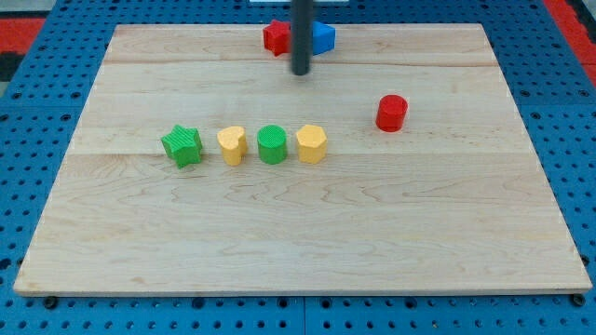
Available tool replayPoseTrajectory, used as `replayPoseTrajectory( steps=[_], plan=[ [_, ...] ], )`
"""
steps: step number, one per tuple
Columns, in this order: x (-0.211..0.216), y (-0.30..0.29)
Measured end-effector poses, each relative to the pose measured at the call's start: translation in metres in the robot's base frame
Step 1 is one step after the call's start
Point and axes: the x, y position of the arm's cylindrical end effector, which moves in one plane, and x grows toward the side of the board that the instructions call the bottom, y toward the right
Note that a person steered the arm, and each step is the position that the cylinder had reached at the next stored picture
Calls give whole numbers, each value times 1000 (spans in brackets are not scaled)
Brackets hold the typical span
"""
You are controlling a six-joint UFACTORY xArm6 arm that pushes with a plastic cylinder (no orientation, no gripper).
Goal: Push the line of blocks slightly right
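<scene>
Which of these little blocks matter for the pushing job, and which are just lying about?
For the job: red star block, blue block, my tip.
Lying about: red cylinder block, green star block, yellow heart-shaped block, green round block, yellow hexagonal block.

Surface: a pale wooden board (307,242) built of planks joined lengthwise, seams running across the view, grain visible.
Base: a blue perforated metal bench (568,130) with evenly spaced holes, showing on the left, right and bottom sides of the board.
Corners: red perforated panels (28,23) at the view's top left and top right.
Light: even and bright, with faint, soft shadows.
</scene>
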Motion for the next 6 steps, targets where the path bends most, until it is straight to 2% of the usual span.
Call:
replayPoseTrajectory(
  steps=[1, 2, 3, 6],
  plan=[
    [-22, -77],
    [-76, -93],
    [-97, -85],
    [-97, -58]
  ],
)
